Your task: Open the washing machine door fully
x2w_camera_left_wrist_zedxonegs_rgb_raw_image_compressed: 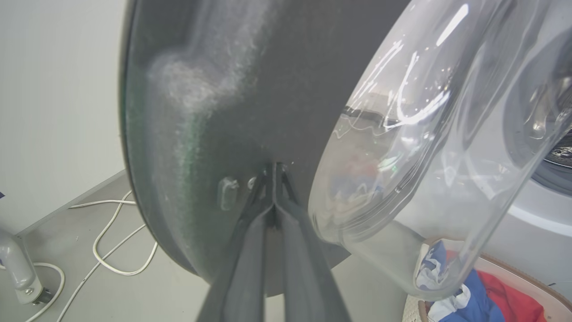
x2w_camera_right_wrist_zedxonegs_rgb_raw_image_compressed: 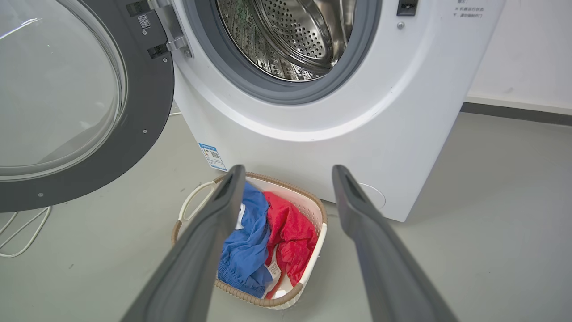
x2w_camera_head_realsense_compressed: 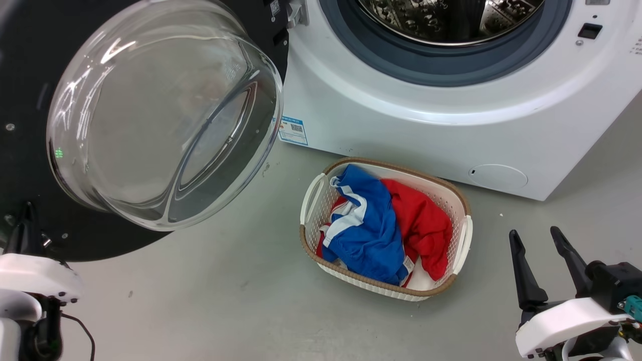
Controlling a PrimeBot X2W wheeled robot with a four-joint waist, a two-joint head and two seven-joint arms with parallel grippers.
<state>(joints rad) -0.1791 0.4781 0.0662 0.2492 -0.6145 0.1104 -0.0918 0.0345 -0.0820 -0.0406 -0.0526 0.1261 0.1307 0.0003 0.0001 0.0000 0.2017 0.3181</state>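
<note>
The washing machine door [x2w_camera_head_realsense_compressed: 165, 115] stands swung out to the left of the white washing machine [x2w_camera_head_realsense_compressed: 401, 115], its clear glass bowl bulging toward me inside the black ring. In the left wrist view my left gripper [x2w_camera_left_wrist_zedxonegs_rgb_raw_image_compressed: 273, 169] is shut, its fingertips pressed together against the door's [x2w_camera_left_wrist_zedxonegs_rgb_raw_image_compressed: 214, 112] black inner face beside the bowl. From the head view the left gripper [x2w_camera_head_realsense_compressed: 25, 213] sits at the door's lower left edge. My right gripper [x2w_camera_head_realsense_compressed: 534, 233] hangs open over the floor at the lower right, holding nothing; its own view shows the basket and the metal hinge [x2w_camera_right_wrist_zedxonegs_rgb_raw_image_compressed: 172, 40].
A white laundry basket [x2w_camera_head_realsense_compressed: 464, 205] with blue and red clothes stands on the grey floor before the machine. The steel drum [x2w_camera_right_wrist_zedxonegs_rgb_raw_image_compressed: 290, 36] is exposed inside its grey rubber ring. White cables [x2w_camera_left_wrist_zedxonegs_rgb_raw_image_compressed: 111, 232] lie on the floor behind the door, near a wall.
</note>
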